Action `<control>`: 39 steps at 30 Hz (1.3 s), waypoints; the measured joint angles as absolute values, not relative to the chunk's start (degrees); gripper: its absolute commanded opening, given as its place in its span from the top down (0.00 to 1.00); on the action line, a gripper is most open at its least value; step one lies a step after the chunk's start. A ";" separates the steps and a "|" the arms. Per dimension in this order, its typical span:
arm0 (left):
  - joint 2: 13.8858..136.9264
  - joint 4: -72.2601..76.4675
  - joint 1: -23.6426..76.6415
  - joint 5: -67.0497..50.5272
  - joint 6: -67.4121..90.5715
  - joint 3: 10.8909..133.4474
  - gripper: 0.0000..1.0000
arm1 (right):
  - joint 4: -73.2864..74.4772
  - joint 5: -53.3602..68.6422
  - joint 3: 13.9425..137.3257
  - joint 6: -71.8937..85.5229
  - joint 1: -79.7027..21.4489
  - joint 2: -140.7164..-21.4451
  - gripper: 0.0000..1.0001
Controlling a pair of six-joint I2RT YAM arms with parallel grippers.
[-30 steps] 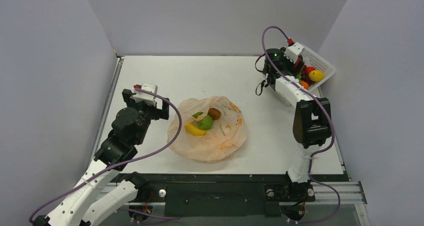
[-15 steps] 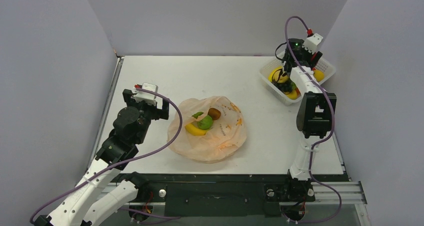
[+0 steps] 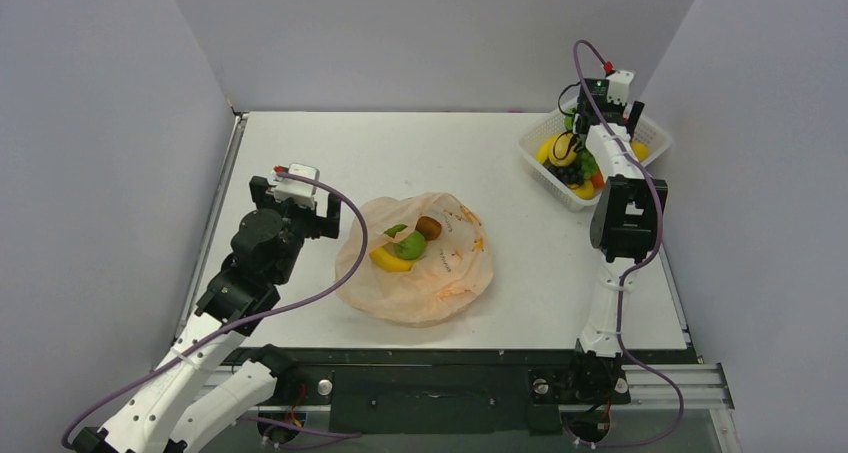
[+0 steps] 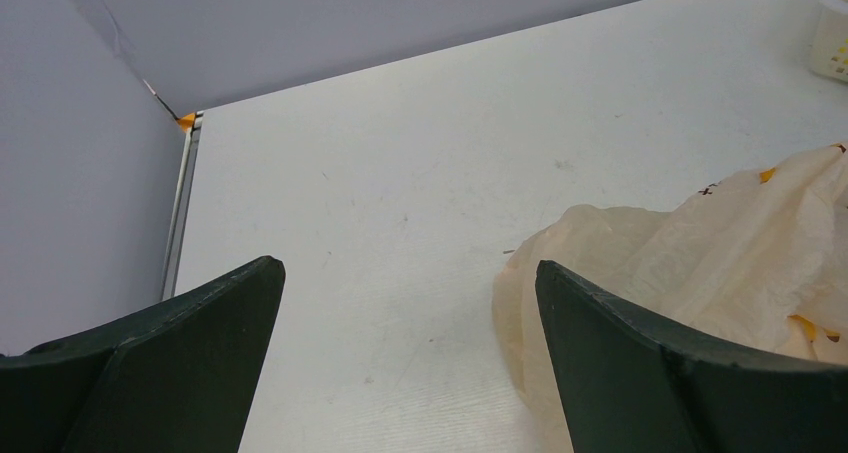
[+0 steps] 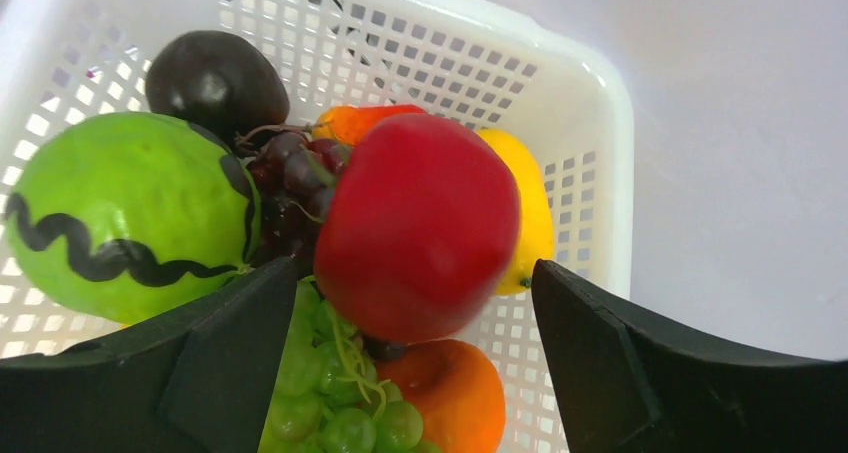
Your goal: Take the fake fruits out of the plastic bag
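The plastic bag (image 3: 445, 283) is spread open mid-table, with a banana (image 3: 388, 261), a green fruit (image 3: 410, 244) and a brown fruit (image 3: 429, 227) lying in it; its orange print cannot be read. The left gripper (image 4: 407, 266) is held wide just off the bag's left edge, white tabletop (image 3: 400, 148) showing beyond. The right gripper (image 5: 415, 268) is spread wide over the white basket (image 5: 560, 63) at the far right corner, where a red apple (image 5: 418, 223) lies on the pile.

- A white bench (image 3: 420, 153) fills the middle, its matte top lightly scuffed.
- A plain, pale grey-lilac back wall (image 3: 430, 33) rises from its far edge.
- A left wall (image 3: 100, 173) and a right wall (image 3: 760, 173) of the same colour close in both sides.
- A metal rail (image 3: 665, 381) runs along the near edge.
- A scrap of orange tape (image 4: 187, 121) sits in the far left corner.
- The light is soft and even, and shadows are faint.
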State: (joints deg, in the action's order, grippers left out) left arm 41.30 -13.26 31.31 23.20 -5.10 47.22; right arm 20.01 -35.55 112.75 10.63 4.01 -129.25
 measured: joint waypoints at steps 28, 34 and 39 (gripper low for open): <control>40.99 -13.26 30.63 21.78 -4.91 47.22 0.03 | 19.22 -30.57 91.00 23.90 -8.43 -106.74 0.00; 40.66 -13.23 30.63 21.80 -4.91 47.22 0.03 | 14.94 -27.77 79.99 28.75 -16.91 -95.26 0.08; 40.97 -13.23 30.63 21.80 -4.91 47.22 0.02 | 13.47 -25.89 68.69 31.20 -23.59 -85.95 0.11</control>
